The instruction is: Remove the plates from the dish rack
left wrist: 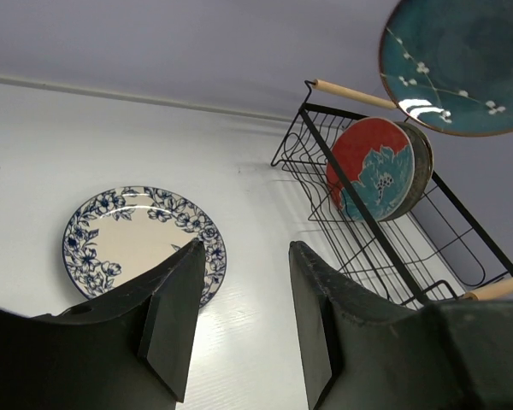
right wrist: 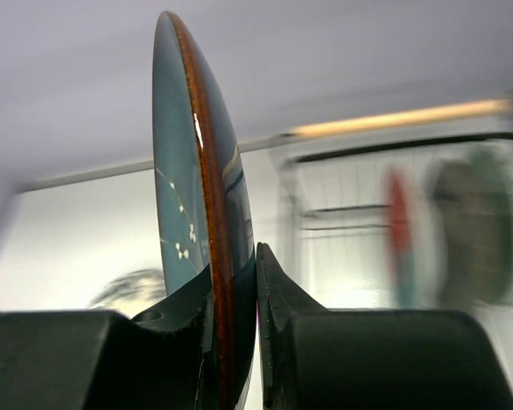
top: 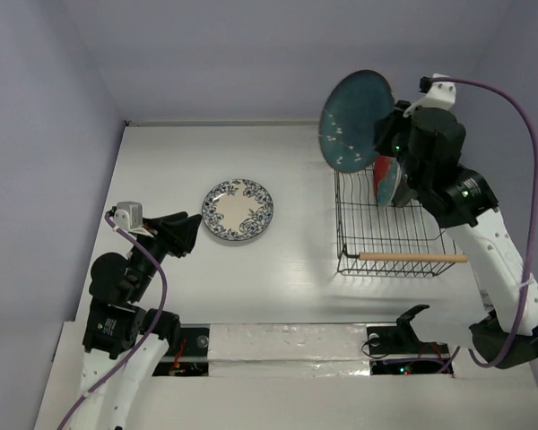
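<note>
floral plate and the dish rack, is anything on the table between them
Nothing. In the top view the stretch of white table between the white-blue floral plate and the dish rack is bare; the left wrist view agrees.

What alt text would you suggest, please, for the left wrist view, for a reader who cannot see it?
The fingers of the left gripper stand apart and empty over a white table. Behind them a white-blue floral plate lies flat at left; at right a black wire dish rack holds a red-and-teal plate on edge, with a dark teal plate in the air above it.
</note>
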Action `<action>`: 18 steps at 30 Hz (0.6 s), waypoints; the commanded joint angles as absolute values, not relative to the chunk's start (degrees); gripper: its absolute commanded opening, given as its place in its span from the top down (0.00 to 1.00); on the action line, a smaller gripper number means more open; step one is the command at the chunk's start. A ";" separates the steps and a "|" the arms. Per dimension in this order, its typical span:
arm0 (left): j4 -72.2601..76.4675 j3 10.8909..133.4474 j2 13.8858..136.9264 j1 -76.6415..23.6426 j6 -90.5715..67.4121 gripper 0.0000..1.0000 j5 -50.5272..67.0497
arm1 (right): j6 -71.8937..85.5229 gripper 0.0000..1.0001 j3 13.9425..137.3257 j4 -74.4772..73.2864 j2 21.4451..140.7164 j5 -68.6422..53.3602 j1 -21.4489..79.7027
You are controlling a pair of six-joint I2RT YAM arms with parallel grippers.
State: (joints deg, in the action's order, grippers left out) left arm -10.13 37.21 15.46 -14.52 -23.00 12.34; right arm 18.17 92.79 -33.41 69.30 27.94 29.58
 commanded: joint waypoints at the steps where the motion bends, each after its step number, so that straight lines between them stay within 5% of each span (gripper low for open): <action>1: -7.73 37.71 16.79 -14.33 -22.94 0.59 12.83 | 27.22 1.00 90.97 -12.86 73.81 11.63 34.44; 18: -7.74 37.62 16.35 -14.33 -22.94 0.59 12.83 | 46.22 1.00 92.20 6.32 103.26 -1.93 42.10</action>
